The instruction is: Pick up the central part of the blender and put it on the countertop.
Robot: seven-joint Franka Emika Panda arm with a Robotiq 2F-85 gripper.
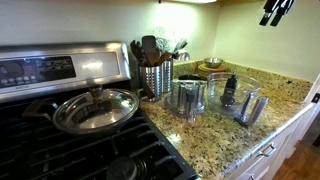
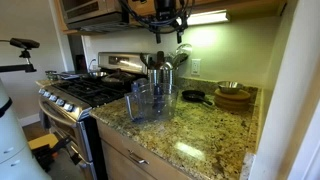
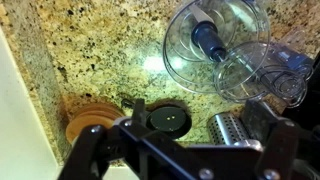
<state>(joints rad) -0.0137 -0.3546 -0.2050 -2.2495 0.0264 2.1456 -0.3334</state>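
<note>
My gripper (image 3: pixel 185 150) hangs high over the countertop (image 3: pixel 90 50), jaws spread wide and holding nothing. In an exterior view the gripper (image 1: pixel 277 10) sits at the top edge of the frame, well apart from everything on the counter.

In the wrist view a black disc (image 3: pixel 168 120) lies nearest below it. Round wooden boards (image 3: pixel 92 118) are on one side of the disc and a perforated steel cup (image 3: pixel 232 128) on the other.

Further out stands the blender (image 3: pixel 185 55), and the spindle (image 3: pixel 208 40) is upright in its middle, untouched. A second clear piece (image 3: pixel 262 72) overlaps the blender's rim.

Beyond, in an exterior view, I see the stove (image 1: pixel 60 140) with a lidded pan (image 1: pixel 95 108).
</note>
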